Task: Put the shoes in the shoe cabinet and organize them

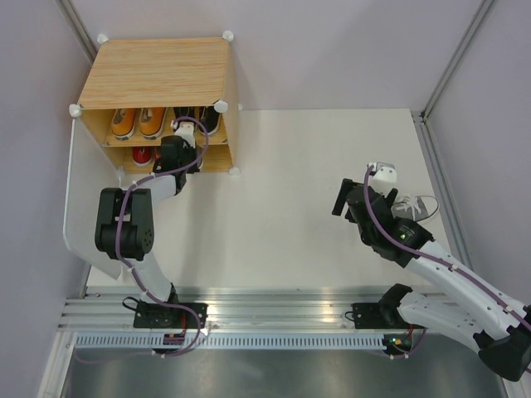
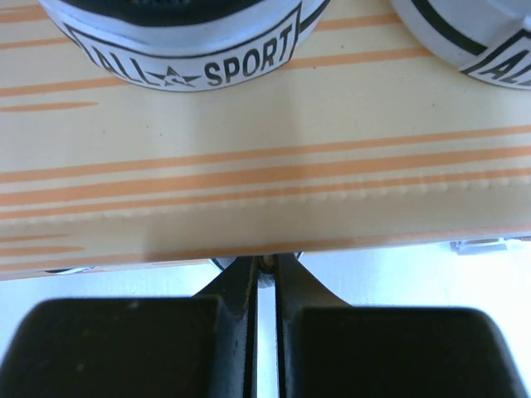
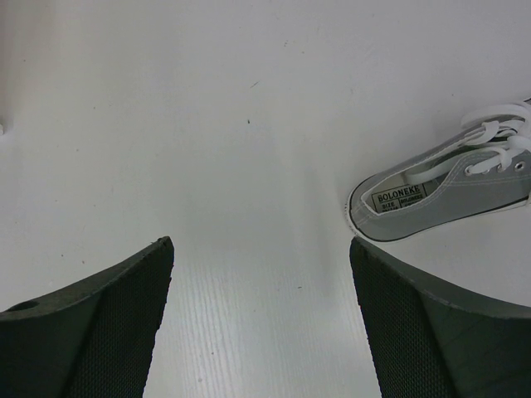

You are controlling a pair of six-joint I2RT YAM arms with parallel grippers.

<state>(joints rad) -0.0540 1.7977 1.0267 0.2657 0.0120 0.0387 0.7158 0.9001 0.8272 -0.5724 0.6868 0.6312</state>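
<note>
step: left claw together, empty, at cabinet
next: i steer my right claw, spread apart, onto grey shoe

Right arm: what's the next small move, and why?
Probably slide the right gripper sideways toward the grey shoe. Its jaws stand open over the table, and the shoe sits beyond one finger rather than between them, not yet in the cabinet.
</note>
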